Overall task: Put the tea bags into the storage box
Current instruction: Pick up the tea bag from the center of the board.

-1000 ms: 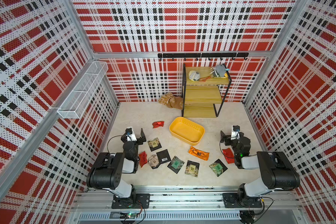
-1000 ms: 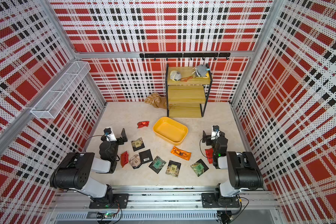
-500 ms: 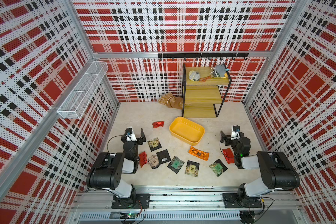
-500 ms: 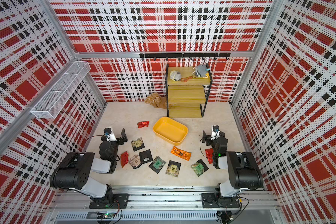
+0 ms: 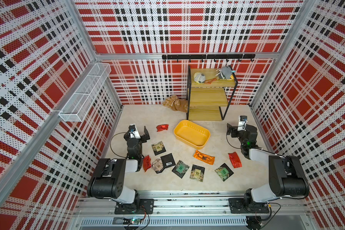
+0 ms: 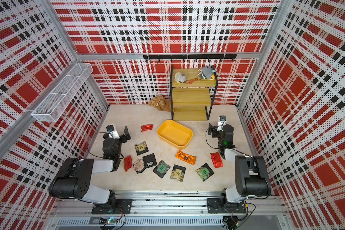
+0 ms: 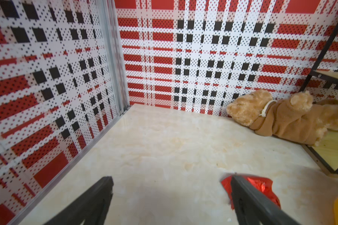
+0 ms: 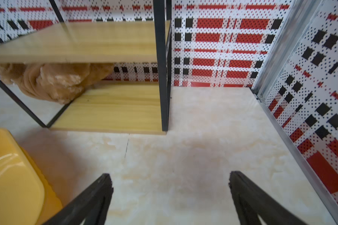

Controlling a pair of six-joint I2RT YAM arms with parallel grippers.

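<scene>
The yellow storage box (image 5: 191, 135) (image 6: 174, 134) stands empty mid-table, and its corner shows in the right wrist view (image 8: 8, 175). Tea bags lie scattered in front of it: a red foil one (image 5: 162, 127) (image 7: 261, 185) behind the left gripper's finger, an orange one (image 5: 204, 157), a red one (image 5: 235, 160) by the right arm, another red one (image 5: 146, 163) by the left arm, and several black squares such as (image 5: 180, 168). My left gripper (image 5: 136, 132) (image 7: 171, 179) is open over bare table. My right gripper (image 5: 241, 129) (image 8: 170, 175) is open too, to the right of the box.
A wooden stepped shelf (image 5: 207, 99) (image 8: 105, 109) stands at the back with small toys on its top step. A brown plush toy (image 5: 175, 103) (image 7: 281, 115) lies to its left. A white wire basket (image 5: 84, 93) hangs on the left wall.
</scene>
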